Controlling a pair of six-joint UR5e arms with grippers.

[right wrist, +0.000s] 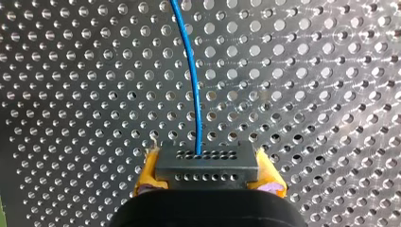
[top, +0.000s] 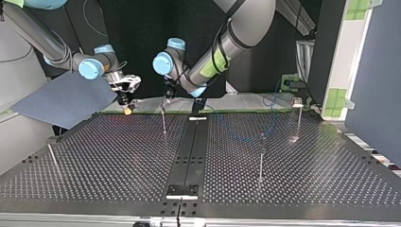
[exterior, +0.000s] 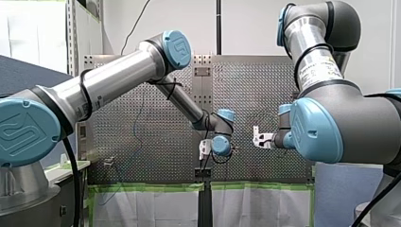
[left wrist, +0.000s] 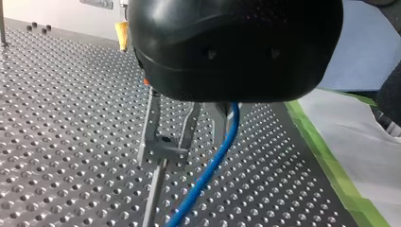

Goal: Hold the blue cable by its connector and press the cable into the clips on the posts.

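Cable, thin and blue, runs from a dark, hole-dotted connector.

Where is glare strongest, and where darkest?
Right wrist view: the perforated table gleams brightest, to one side of the blue cable. Top view: darkest at the back, beyond the table. Left wrist view: glints on the table's dimples.

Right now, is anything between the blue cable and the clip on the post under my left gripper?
Nothing visible is. The blue cable runs just beside the clip on its post, apart from it, not yet pressed in.
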